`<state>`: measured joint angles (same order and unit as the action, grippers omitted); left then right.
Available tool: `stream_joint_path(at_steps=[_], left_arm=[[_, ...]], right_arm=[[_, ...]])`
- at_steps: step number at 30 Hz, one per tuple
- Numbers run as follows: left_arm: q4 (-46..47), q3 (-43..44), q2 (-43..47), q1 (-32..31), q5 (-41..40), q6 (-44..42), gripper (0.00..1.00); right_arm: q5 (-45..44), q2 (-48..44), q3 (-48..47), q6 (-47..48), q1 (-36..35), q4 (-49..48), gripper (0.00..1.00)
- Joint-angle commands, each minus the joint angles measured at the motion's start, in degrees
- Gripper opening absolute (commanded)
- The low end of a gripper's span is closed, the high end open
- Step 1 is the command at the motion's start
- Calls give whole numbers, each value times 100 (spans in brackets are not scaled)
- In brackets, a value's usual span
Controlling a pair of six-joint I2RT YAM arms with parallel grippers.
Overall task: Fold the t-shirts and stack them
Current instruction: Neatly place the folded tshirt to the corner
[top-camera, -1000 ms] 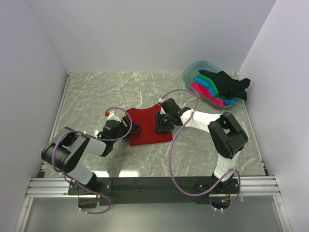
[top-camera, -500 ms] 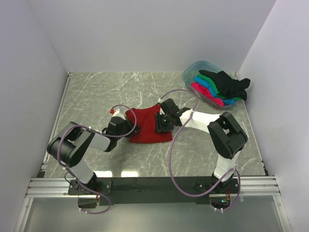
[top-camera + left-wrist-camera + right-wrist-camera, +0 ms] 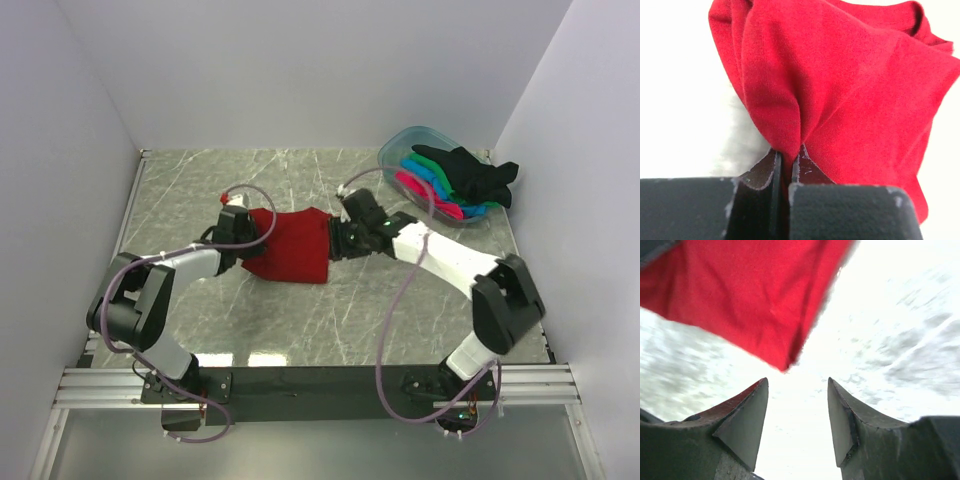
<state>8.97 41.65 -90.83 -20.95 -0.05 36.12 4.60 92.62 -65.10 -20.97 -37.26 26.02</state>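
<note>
Top external view, table [image 3: 190,190]: red shirt [image 3: 292,250], folded into a flat rectangle, lying mid-table between the two arms.

Left gripper [image 3: 787,159]: jaws closed tight, pinching a fold at the red shirt's left edge.

Right gripper [image 3: 797,387]: jaws spread, holding nothing, just beside the shirt's right edge. A red corner hangs ahead of its fingers, apparently not touching, though the wrist view is blurred.

Tub [image 3: 392,150], far right corner: black shirt [image 3: 478,175] draped over the rim; green shirt [image 3: 428,165], blue shirt [image 3: 424,177] and pink shirt [image 3: 412,186] piled inside.
</note>
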Motion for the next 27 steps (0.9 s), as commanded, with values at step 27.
stream_joint_path(at_steps=[27], left_arm=[[-1336,3172,-1877,2454,-461,-3892,0]], right_arm=[[1394,-2415,516,524,1545,-572,62]])
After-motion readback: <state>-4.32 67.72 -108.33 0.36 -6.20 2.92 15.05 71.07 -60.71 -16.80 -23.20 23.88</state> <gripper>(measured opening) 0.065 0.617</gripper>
